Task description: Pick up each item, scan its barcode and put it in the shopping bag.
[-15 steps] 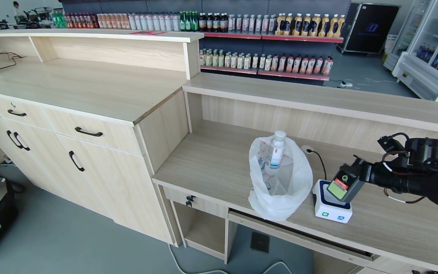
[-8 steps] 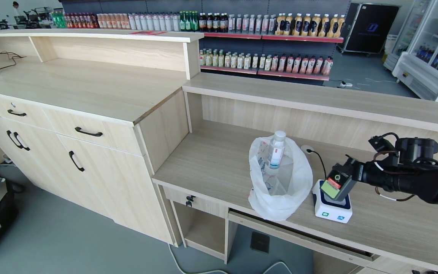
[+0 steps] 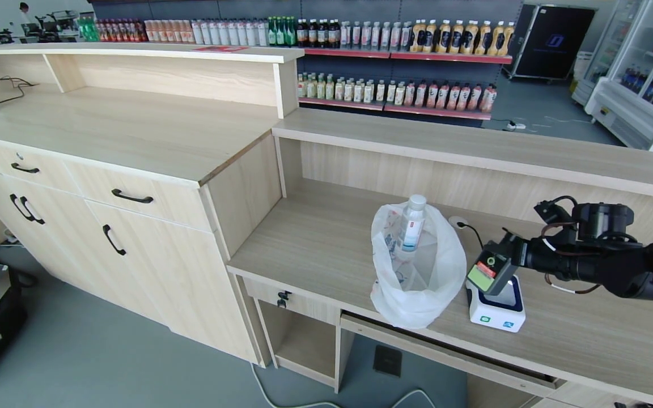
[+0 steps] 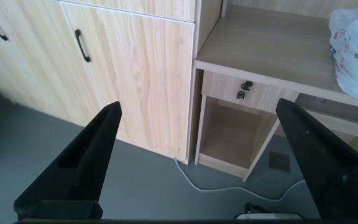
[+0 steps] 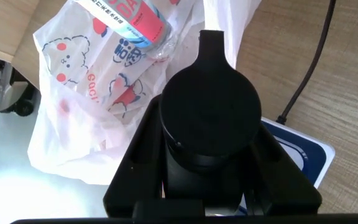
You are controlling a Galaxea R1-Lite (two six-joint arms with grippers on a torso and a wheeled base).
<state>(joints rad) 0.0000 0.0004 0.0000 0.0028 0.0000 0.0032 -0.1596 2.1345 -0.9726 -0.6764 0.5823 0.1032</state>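
The right claw (image 3: 497, 265) is clenched on a small dark item (image 3: 488, 274) with a green and red label, held in the air just above the white scanner (image 3: 496, 310). Scanning looks like the step in hand. I cannot see the barcode, so the claw should turn that side squarely down to the window beneath it and hold steady. Just past the claw's tip the shopping bag (image 3: 417, 294) stands open with a bottle (image 3: 411, 226) upright inside. The left claw (image 4: 197, 155) hangs released, well apart.

Head looks down; wrists lower (all share shopping bag (image 3: 442, 277))
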